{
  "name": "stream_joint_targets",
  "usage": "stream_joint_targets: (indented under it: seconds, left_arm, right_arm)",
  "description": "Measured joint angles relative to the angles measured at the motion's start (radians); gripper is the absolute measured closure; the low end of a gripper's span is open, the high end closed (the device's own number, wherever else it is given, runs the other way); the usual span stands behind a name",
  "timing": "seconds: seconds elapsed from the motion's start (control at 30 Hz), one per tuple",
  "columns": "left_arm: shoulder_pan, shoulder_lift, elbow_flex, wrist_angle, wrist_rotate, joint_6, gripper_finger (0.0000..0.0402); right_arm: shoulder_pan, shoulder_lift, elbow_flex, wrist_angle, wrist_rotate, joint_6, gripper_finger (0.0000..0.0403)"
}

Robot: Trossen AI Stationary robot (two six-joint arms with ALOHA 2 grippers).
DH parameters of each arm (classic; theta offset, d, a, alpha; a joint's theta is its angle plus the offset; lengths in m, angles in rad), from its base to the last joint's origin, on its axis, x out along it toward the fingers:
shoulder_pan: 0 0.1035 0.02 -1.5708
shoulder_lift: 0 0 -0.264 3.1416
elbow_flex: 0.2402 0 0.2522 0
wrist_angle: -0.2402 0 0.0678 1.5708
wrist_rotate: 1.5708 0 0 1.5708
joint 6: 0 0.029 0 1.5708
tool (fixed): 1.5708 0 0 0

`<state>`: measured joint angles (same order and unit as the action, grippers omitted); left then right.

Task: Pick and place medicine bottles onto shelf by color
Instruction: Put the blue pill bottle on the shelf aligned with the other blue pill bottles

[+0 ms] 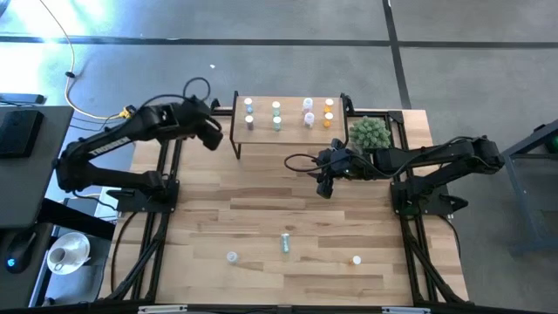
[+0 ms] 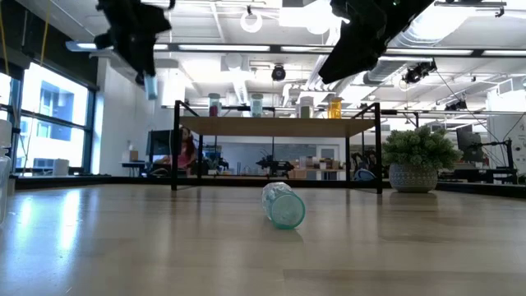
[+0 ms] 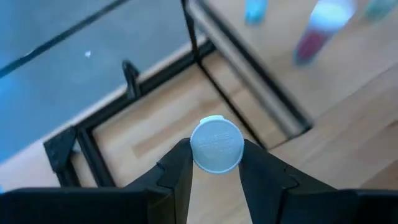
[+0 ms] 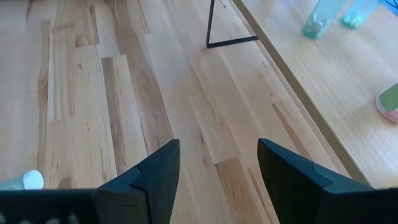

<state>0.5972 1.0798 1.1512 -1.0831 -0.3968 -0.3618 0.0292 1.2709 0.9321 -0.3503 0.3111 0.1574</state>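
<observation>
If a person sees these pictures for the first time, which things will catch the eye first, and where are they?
The left gripper, raised near the shelf's left end, is shut on a small bottle with a pale cap. The shelf at the table's far edge already carries about eight bottles in four columns, with a spiky green plant at its right end. Three bottles remain on the near tabletop, the middle one, a green bottle, lying on its side, while the right gripper hangs open and empty before the shelf.

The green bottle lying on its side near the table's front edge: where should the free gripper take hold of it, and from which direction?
Probably from straight above, jaws across the middle of its round body. The green bottle lies on its side, with no other bottle close beside it, so both flanks are free while the cap end gives little purchase. The right gripper is open and empty above the table, so it seems free to descend.
</observation>
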Motion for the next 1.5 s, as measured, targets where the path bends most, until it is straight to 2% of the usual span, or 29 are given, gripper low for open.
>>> stream_joint_targets:
  seconds: [0.3, 0.73, 0.87, 1.0, 1.23, 1.5]
  left_arm:
    - [-0.073, 0.028, 0.180, -0.006, 0.057, 0.015, 0.0297]
    - [-0.177, 0.268, 0.347, -0.006, 0.104, 0.058, 0.0297]
    - [-0.180, 0.348, 0.379, -0.015, 0.156, 0.063, 0.0297]
    - [-0.177, 0.405, 0.396, -0.024, 0.162, 0.093, 0.0298]
    - [-0.138, 0.464, 0.396, -0.036, 0.202, 0.106, 0.0298]
    - [-0.099, 0.481, 0.396, -0.054, 0.201, 0.111, 0.0297]
  right_arm:
    - [0.000, 0.000, 0.000, 0.004, 0.000, 0.000, 0.0197]
    - [0.000, 0.000, 0.000, 0.003, 0.000, 0.000, 0.0197]
    - [0.000, 0.000, 0.000, -0.002, 0.000, 0.000, 0.0197]
    - [0.000, 0.000, 0.000, -0.007, 0.000, 0.000, 0.0197]
    - [0.000, 0.000, 0.000, -0.007, 0.000, 0.003, 0.0197]
    - [0.000, 0.000, 0.000, -0.010, 0.000, 0.002, 0.0197]
